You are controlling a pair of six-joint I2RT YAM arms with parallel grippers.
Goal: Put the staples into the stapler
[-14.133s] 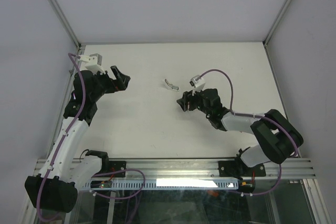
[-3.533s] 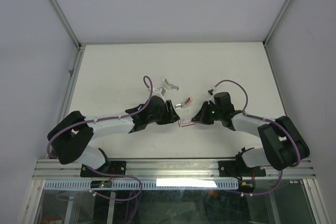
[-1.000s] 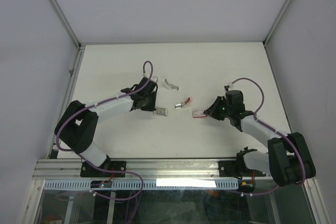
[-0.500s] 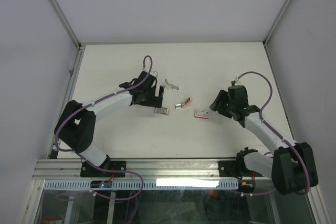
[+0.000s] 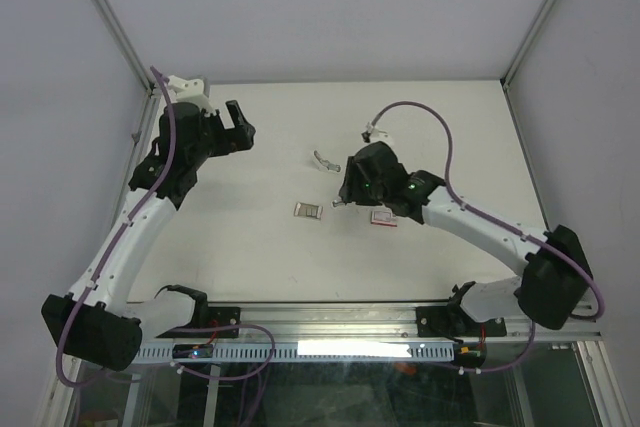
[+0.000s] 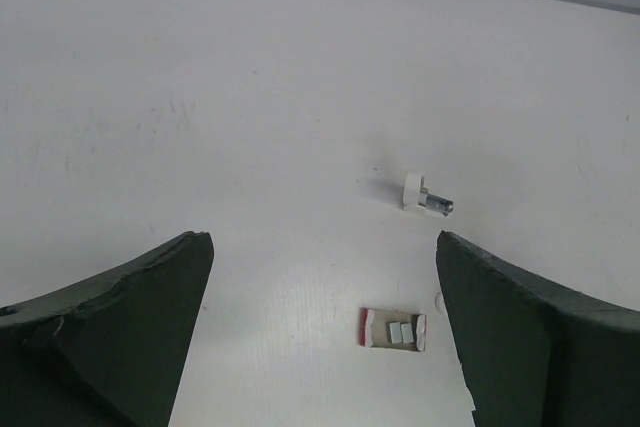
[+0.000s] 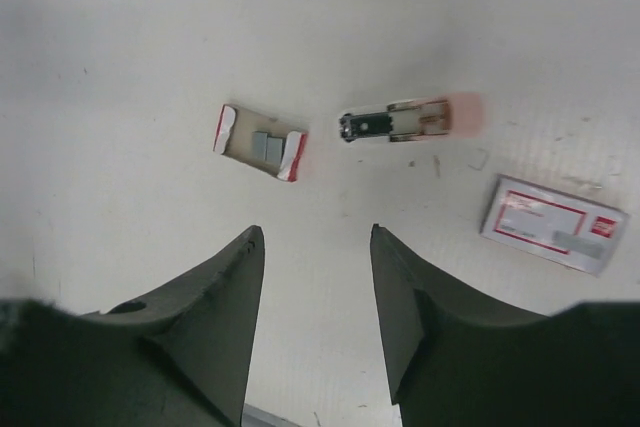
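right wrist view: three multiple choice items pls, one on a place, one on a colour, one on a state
1. In the right wrist view, where does the stapler lie relative to the open staple tray?
A to its left
B to its right
C on top of it

2. The stapler's rounded end is
A pale pink
B blue
C green

3. The right gripper is
A shut on the stapler
B shut on the staple tray
C open and empty

Answers:
1 B, it lies apart from the tray, to its right.
2 A, the tip shows pink.
3 C, its jaws stand apart with nothing between them.
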